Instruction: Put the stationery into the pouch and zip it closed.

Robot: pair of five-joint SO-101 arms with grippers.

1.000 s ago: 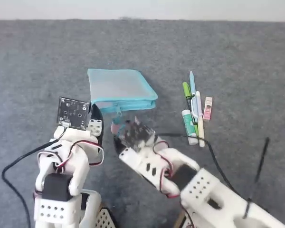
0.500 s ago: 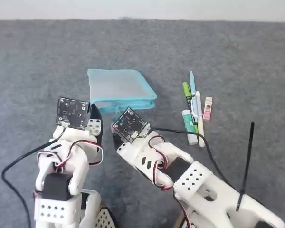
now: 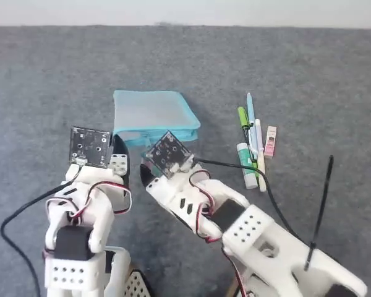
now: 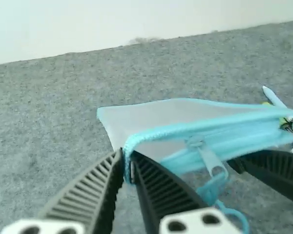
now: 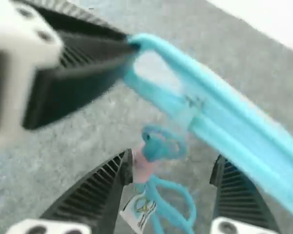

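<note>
With left tool [image 4: 127, 163] pinched shut on a corner of the teal pouch [image 3: 154, 114] on the table [image 3: 297, 68] and right tool [image 5: 172, 163] open astride the zip cord [image 5: 158, 144] (pens [image 3: 252, 142] unpacked nearby), could yank that thin hold loose.

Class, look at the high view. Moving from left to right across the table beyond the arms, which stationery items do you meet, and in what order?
pouch → green pen → white pen → pink eraser

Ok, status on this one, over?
Left tool shut on pouch corner. Right tool open astride zipper pull cord. Pens outside, beside pouch. Nothing blocking.
</note>
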